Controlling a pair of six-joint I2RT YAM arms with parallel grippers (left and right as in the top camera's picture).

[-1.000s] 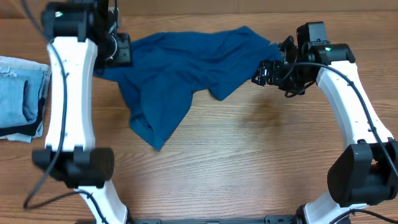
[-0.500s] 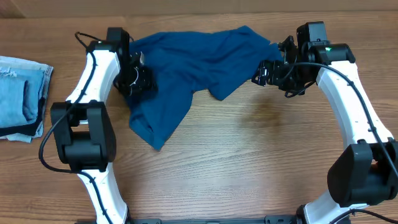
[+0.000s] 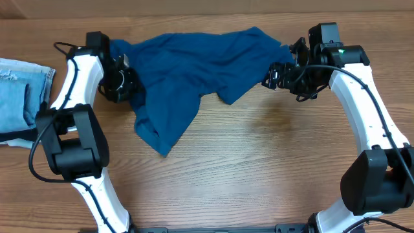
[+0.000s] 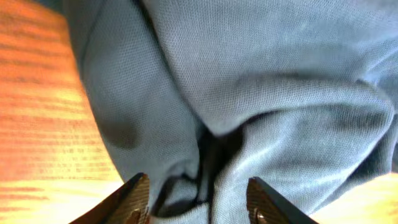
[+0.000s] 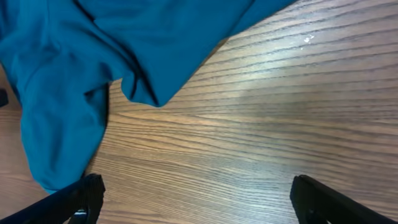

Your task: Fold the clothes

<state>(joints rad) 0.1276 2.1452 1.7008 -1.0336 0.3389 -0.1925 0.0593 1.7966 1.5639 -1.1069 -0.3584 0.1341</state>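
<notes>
Left tool (image 4: 198,202) astride left edge of shirt (image 3: 194,65), grip unclear; right tool (image 5: 196,196) released, just beside right edge; long axis left-right.

Overhead: even, bright light; soft shadows. Left wrist: shirt (image 4: 249,93) washed pale; tabletop (image 4: 37,124) glaring orange at 9 o'clock. Right wrist: sharp; glint at 1 o'clock.

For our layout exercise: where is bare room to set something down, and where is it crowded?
Free: bare table in front of the shirt, between left arm and right arm. Crowded: far side under the shirt; left edge by the denim stack.
</notes>
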